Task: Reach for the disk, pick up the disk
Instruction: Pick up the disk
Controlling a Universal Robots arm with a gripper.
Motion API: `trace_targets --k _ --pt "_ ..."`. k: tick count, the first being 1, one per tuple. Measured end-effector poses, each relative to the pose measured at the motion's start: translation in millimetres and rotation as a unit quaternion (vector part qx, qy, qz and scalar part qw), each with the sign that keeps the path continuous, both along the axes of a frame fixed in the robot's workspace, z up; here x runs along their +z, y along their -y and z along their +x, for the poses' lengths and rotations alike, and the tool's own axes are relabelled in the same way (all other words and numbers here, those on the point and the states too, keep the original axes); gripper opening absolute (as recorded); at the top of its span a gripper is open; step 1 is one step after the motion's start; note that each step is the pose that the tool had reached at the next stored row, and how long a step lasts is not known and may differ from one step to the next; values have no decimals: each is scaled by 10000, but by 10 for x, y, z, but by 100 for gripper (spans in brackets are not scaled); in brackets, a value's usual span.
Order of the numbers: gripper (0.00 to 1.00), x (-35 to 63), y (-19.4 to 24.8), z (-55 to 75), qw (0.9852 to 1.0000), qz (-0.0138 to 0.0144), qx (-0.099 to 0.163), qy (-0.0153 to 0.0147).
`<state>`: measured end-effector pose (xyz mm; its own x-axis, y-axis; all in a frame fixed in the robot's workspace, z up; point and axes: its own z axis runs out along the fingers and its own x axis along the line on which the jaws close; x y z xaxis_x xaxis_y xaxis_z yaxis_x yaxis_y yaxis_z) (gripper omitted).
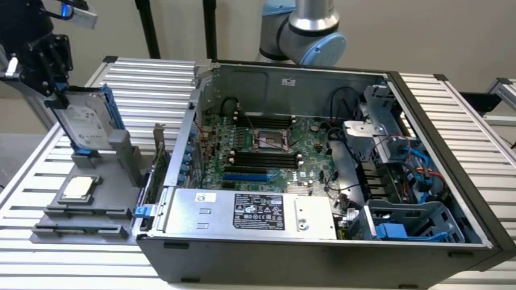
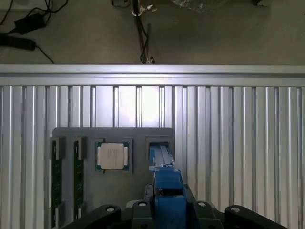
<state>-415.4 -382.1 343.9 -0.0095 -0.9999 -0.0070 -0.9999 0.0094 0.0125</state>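
Gripper (image 1: pixel 55 96) looks clamped on the top edge of the disk (image 1: pixel 84 124), which stands on edge with its lower end in the grey holder (image 1: pixel 121 158) on the surface (image 1: pixel 145 78). I judge reaching done, pick-up in hand; lifting calls for a straight pull along the slot.

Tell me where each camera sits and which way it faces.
Exterior view: raised, looking down across the table at the open computer case; the arm and gripper show.
Wrist view: on the wrist, looking down at the grey fixture; the gripper's black body shows.
Shared: the disk, the chip, the fixture, the table.
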Motion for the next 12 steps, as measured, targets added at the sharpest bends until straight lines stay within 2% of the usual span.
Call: trace_targets --k 7,12 --pt "33 319 0 48 10000 0 1 -5" --pt "33 545 1 139 10000 1 15 -10"
